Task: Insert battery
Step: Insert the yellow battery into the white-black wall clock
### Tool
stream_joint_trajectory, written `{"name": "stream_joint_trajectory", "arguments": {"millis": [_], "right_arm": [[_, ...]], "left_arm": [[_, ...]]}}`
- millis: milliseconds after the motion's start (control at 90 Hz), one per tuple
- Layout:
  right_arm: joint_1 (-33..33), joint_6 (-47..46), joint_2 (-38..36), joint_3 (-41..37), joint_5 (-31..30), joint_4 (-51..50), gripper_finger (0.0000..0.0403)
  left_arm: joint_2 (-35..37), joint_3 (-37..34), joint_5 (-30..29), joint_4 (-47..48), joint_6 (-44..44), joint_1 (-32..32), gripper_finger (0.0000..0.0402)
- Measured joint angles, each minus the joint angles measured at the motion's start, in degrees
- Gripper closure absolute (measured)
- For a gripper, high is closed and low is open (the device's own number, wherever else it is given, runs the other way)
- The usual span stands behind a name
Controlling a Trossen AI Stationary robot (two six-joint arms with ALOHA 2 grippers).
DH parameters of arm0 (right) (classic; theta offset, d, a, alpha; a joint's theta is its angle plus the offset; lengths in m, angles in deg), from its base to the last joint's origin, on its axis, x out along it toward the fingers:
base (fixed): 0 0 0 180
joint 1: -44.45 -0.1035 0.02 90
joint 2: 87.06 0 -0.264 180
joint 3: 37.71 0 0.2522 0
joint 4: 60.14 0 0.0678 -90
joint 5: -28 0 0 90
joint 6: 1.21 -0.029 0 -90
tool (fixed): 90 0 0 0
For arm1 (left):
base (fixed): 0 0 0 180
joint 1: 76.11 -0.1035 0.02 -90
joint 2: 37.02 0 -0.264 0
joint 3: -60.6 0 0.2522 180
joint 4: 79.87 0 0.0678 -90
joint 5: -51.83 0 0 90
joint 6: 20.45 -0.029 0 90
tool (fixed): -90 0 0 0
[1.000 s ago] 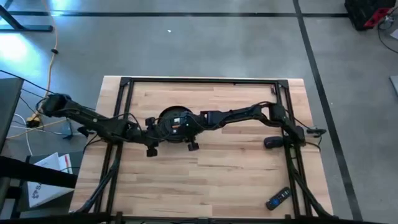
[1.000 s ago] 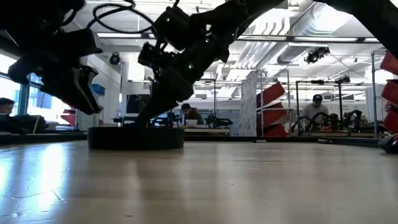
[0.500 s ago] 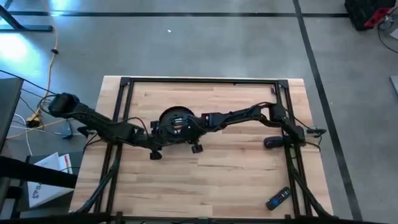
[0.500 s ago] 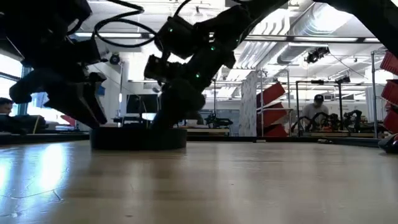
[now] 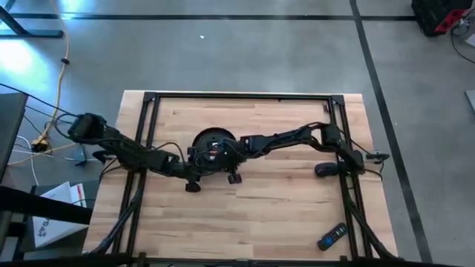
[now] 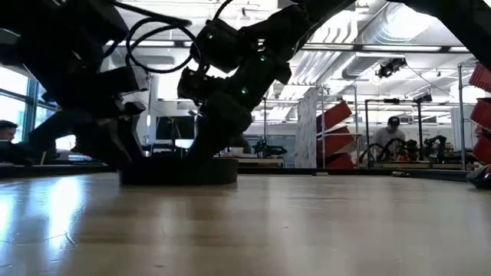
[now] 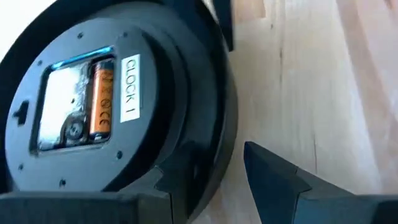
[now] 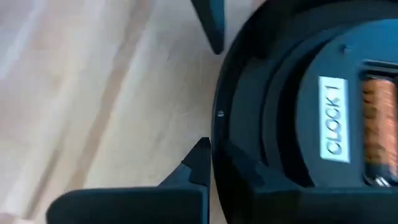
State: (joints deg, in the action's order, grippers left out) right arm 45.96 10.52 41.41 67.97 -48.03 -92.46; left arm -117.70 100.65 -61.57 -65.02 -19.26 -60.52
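A round black clock (image 5: pixel 214 142) lies face down near the table's middle. Its back (image 7: pixel 118 106) carries a label reading CLOCK 1 (image 7: pixel 130 89), and an orange battery (image 7: pixel 102 93) sits in the movement's slot. My left gripper (image 7: pixel 205 180) is open at the clock's near left rim, with one finger over the rim and the other over bare wood outside it. My right gripper (image 8: pixel 208 168) stands at the clock's near right rim (image 5: pixel 225 154). It comes down onto the clock (image 6: pixel 180 170) in the low view. My left gripper has one finger (image 7: pixel 81 208) across the clock's rim and the other (image 7: pixel 292 186) apart from it; whether it touches the clock, I cannot tell. My right gripper straddles the clock's rim (image 8: pixel 217 118), one finger (image 8: pixel 186 171) outside and one over the back, slanting down; the clock lies flat on the table.
A black metal frame (image 5: pixel 237 96) runs around the tabletop. A dark rounded object (image 5: pixel 324 170) lies at the right edge and a black remote (image 5: pixel 332 236) at the near right. Bare wood lies open across the table's near half.
My left gripper has moved toward the table's right edge and down, closing in on the clock's near left rim. My right gripper has dropped lower onto the clock. The clock has slid a little toward the right, staying flat.
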Motion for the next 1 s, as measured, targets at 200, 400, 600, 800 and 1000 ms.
{"name": "stream_joint_trajectory", "arguments": {"millis": [200, 400, 600, 800, 1000], "right_arm": [[-0.45, -1.40, 0.00, -0.02, -1.02, -0.01, 0.0403], [-0.49, -1.16, 0.00, -0.02, -1.54, 0.10, 0.0403], [-0.43, -0.76, -1.28, 2.08, -3.23, -1.95, 0.0382], [-0.87, 1.51, -6.91, 3.65, -9.93, -7.99, 0.0341], [-0.69, 2.02, -12.11, 1.66, -15.55, -12.97, 0.0327]], "left_arm": [[-0.48, -0.03, 3.08, -2.79, -5.16, -0.23, 0.0280], [-0.42, 0.18, 5.35, -1.08, -4.11, -1.71, 0.0332], [-0.39, 0.34, 7.25, 1.30, -1.26, -3.36, 0.0394], [0.98, 1.14, 7.00, 8.33, 4.34, -3.60, 0.0401], [4.52, 3.05, 3.80, 21.00, 14.58, -3.64, 0.0401]]}}
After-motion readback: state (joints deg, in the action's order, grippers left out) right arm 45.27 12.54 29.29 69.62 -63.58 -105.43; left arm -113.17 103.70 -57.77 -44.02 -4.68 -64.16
